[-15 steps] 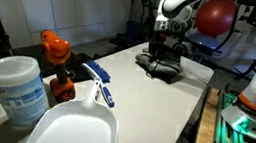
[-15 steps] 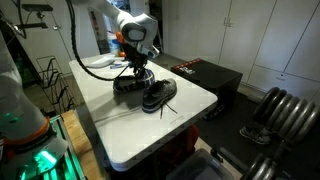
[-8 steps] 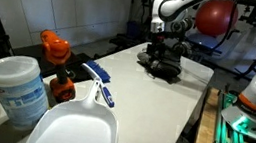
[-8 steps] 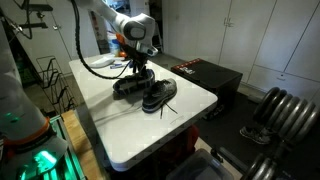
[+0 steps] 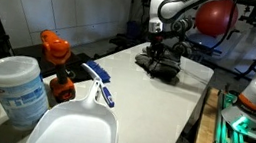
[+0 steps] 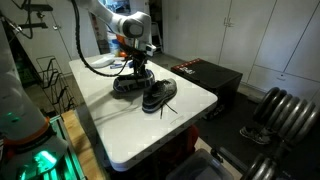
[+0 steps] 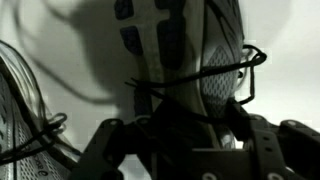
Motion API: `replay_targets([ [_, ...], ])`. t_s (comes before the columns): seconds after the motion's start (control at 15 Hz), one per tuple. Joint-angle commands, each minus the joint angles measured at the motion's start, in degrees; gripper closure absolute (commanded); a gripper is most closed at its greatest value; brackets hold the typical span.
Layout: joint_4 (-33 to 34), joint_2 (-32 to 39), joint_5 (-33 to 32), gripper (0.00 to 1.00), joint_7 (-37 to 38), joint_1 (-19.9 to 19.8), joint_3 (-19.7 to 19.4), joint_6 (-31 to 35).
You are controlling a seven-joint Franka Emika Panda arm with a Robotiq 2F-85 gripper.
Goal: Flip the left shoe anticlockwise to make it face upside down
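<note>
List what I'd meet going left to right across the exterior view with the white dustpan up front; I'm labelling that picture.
White tub → orange object → blue brush → pair of shoes → red ball. The dustpan spans several of these, so it is left out.

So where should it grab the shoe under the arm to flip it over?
Probably across the laced midfoot of the shoe, coming straight down from above, where the end effector hangs. It lies tipped on its side, so a top approach can pinch sole and upper; the second shoe crowds a sideways approach.
</note>
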Motion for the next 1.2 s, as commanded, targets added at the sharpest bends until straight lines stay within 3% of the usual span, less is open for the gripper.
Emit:
replay_targets([
  [0.0, 1.1, 1.2, -4.2, 0.67, 3.3, 1.0, 0.3, -1.3],
  [0.27, 2.8, 0.8, -10.0, 0.77, 7.0, 2.2, 0.2, -4.8],
  [0.67, 5.1, 1.3, -20.3, 0.82, 12.6, 4.9, 0.8, -10.4],
  [1.13, 11.1, 5.4, -35.1, 0.82, 15.2, 8.7, 2.0, -26.7],
])
